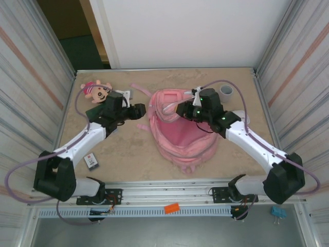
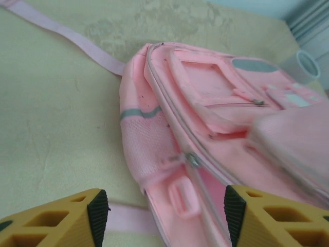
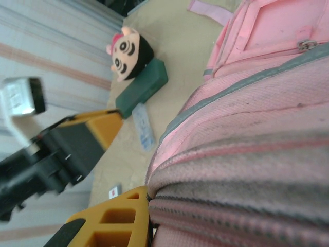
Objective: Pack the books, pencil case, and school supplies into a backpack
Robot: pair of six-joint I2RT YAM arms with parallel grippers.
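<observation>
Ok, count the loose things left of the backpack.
4: plush doll far-left, green pencil case beside it, grey-blue stick by that, card near the front. The left arm may hide more.

Pencil case point(image 3: 144, 86) left of backpack point(image 1: 180, 135) (mid-table)

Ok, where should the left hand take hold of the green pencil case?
Come from above and pinch the pencil case across its short width, at the end away from the plush doll. It lies flat, long and narrow, with the doll's head at one end; mind the grey-blue stick lying close beside it.
</observation>
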